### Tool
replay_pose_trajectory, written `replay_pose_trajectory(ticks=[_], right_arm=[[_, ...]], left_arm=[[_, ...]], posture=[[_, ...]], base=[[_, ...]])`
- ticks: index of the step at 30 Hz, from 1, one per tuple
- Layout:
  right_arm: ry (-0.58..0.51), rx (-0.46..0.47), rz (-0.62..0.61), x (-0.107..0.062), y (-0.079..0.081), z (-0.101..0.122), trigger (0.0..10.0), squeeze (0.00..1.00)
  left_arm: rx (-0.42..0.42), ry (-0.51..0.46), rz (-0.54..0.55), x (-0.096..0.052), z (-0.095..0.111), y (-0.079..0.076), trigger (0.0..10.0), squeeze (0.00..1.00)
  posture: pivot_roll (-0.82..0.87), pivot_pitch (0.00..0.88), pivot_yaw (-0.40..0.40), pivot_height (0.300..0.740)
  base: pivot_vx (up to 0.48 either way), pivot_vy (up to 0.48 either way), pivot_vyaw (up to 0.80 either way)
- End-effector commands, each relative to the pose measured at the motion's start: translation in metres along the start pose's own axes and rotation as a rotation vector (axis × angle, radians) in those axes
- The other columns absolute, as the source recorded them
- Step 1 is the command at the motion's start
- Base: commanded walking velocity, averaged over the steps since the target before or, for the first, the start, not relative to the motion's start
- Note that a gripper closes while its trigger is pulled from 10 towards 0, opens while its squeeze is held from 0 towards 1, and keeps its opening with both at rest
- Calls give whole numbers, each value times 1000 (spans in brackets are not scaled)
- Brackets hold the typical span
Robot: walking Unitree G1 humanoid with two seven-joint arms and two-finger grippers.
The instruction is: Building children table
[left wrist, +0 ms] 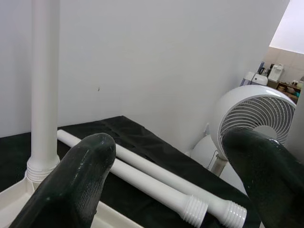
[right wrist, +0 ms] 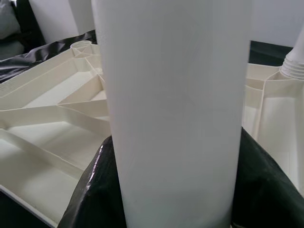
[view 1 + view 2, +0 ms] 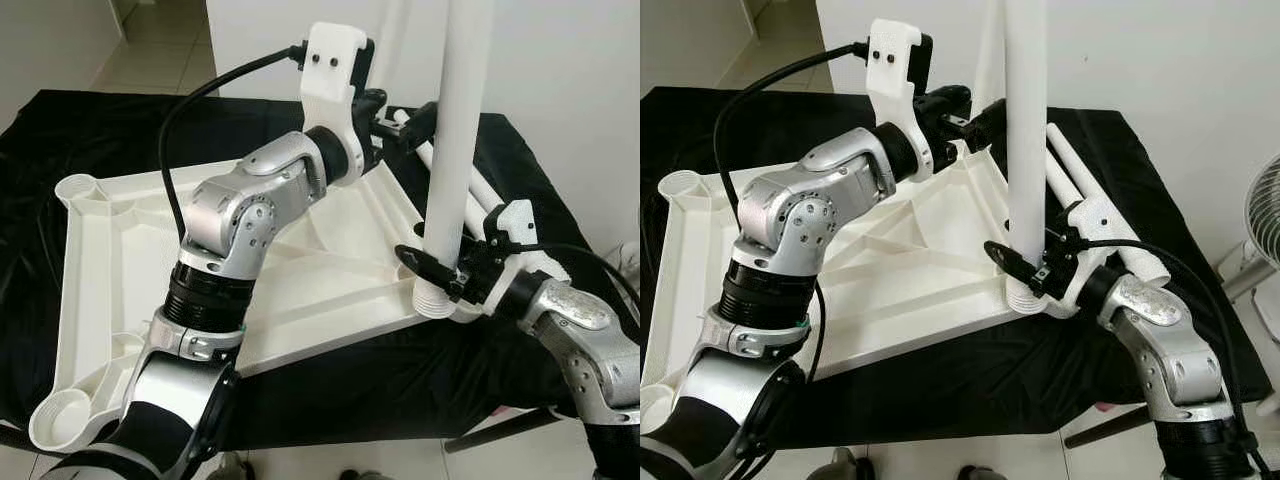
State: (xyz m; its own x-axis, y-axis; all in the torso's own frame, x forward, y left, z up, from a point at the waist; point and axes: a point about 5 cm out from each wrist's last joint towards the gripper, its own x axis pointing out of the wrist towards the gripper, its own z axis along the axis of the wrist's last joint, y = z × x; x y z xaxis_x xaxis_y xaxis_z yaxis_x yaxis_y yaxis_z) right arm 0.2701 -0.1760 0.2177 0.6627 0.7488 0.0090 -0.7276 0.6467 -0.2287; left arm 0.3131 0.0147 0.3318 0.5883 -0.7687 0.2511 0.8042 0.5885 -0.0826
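The white tabletop is lying upside down on the black-draped counter, sockets facing up so legs can be screwed in. The right hand is closing around the upright leg at the tabletop's near right corner, probably seating it. The left hand is hovering wide open, holding nothing, near the far right corner, where another leg is standing and two spare legs are lying.

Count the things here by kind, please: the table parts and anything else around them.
Tabletop: 1
Upright legs: 2
Loose legs lying flat: 2
Black cloth: 1
Fan: 1
Total: 7
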Motion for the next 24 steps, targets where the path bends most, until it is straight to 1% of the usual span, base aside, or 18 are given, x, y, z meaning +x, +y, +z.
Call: replay_pose_trajectory(ticks=[1,7,11,12,15,18,21,24], right_arm=[[39,8,45,3,5,-5,10000,0],[61,7,55,7,4,-9,10000,0],[47,3,61,8,4,-5,10000,0],[2,2,41,6,2,0,10000,0],[-23,4,29,5,2,2,10000,0],[-101,18,-51,2,-2,7,10000,0],[-111,26,-70,2,-2,8,10000,0],[-187,47,-244,-1,-12,9,10000,0]], left_arm=[[18,-32,-61,3,10,-14,10000,0],[20,-37,-67,4,11,-15,10000,0],[20,-35,-60,4,10,-14,10000,0],[25,-30,-37,3,7,-11,10000,0],[26,-28,-26,2,6,-8,10000,0],[31,-15,11,0,-2,1,10000,0],[33,-13,17,-1,-4,3,10000,0],[3,-12,76,-5,-11,13,10000,0]], posture=[[-15,97,-39,740],[-16,88,-42,740],[-16,88,-42,740],[-13,85,-47,740],[-13,85,-47,740],[-17,92,-41,740],[-17,92,-41,740],[-20,97,-35,740]], base=[[0,0,0],[0,0,0],[0,0,0],[0,0,0],[0,0,0],[0,0,0],[0,0,0],[0,0,0]])
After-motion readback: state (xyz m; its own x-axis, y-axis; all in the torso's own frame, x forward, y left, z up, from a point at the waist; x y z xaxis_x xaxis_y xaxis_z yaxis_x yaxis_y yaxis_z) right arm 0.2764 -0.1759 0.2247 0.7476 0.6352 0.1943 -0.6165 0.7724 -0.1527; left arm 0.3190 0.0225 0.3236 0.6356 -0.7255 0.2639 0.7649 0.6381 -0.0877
